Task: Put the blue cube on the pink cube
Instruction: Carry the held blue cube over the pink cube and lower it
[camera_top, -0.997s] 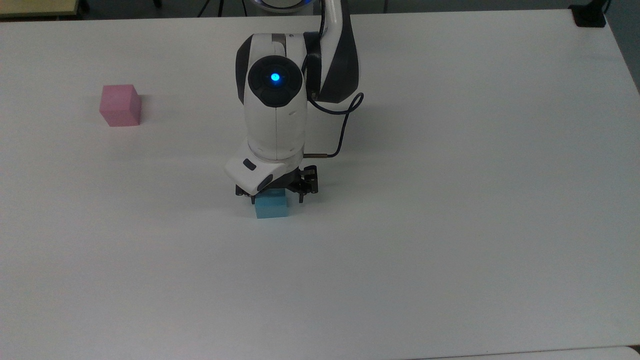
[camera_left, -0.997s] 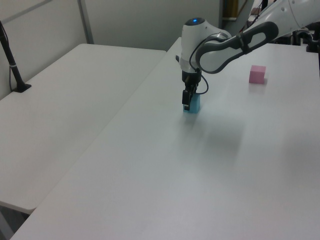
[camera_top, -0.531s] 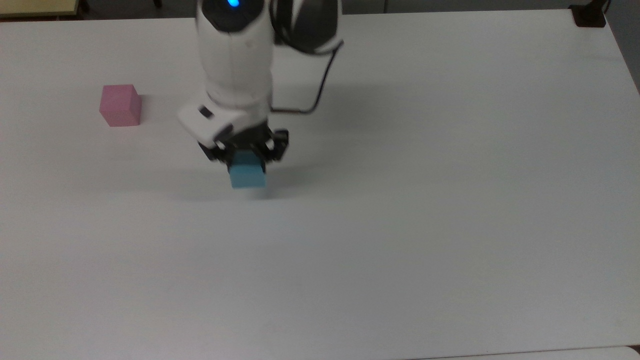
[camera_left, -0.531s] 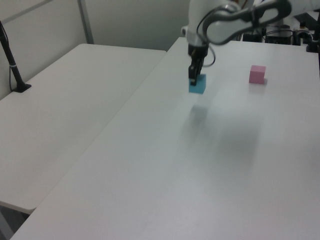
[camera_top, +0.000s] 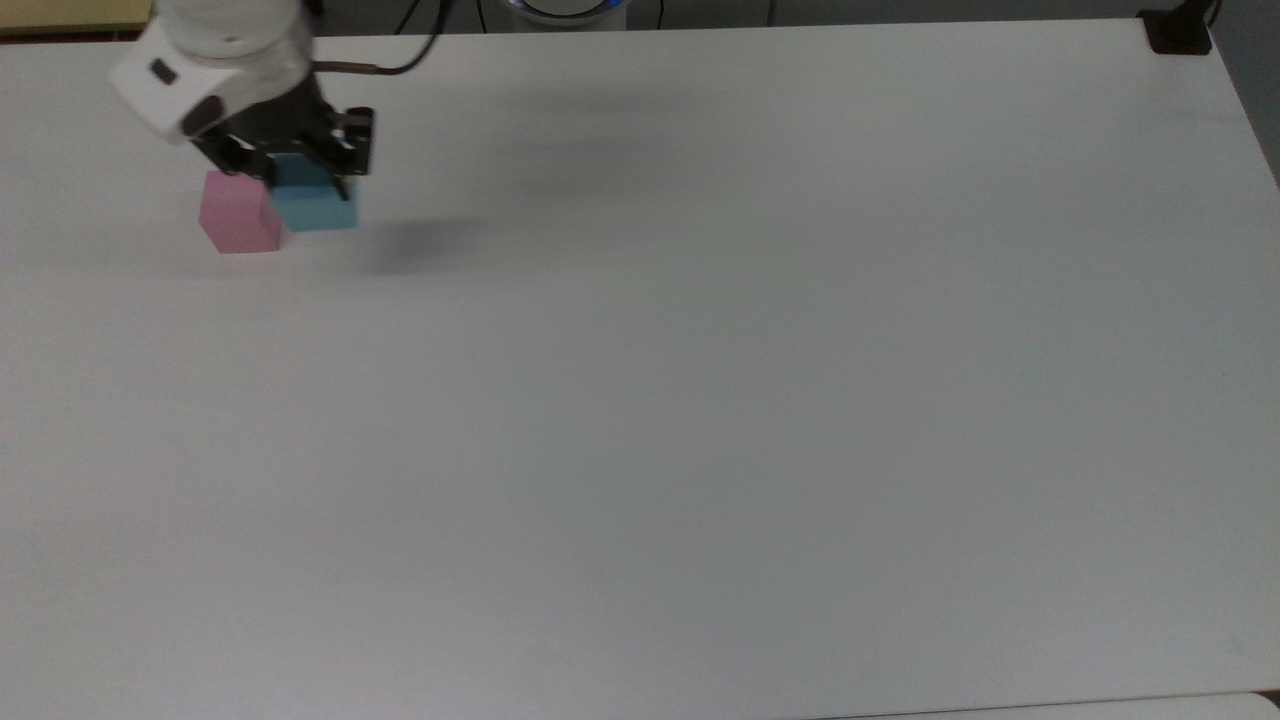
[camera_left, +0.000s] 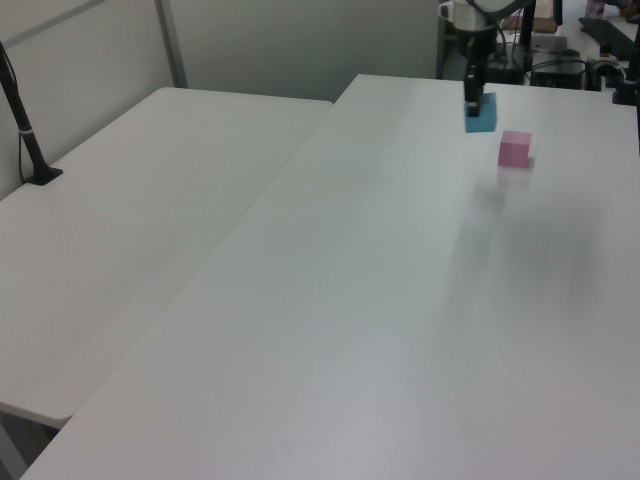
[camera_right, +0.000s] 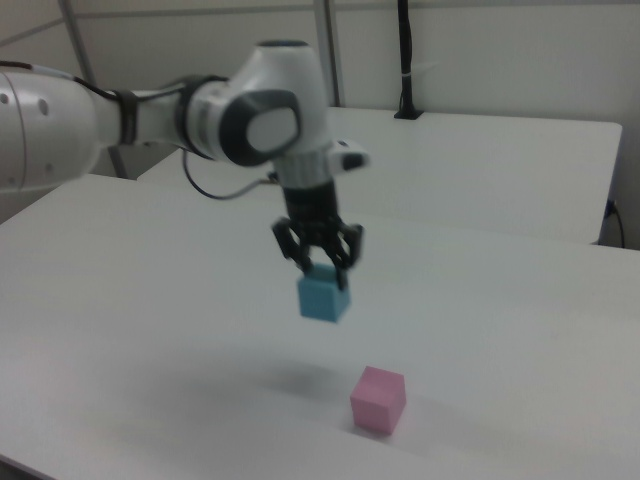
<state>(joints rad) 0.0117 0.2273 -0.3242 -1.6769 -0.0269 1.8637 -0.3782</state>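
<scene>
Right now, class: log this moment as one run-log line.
gripper: shut on blue cube | blue cube: airborne, near pink cube, not above it | pink cube: on table | stack: pending

So I'm working over a plain white table (camera_top: 760, 420), matte top, pretty big. The one thing actually sitting on it is the pink cube (camera_top: 240, 212), flat on one face near the top view's left edge. In the right view it sits toward the near edge (camera_right: 378, 400). There's a second white table (camera_left: 130, 230) butted up alongside on the left view's left.
</scene>
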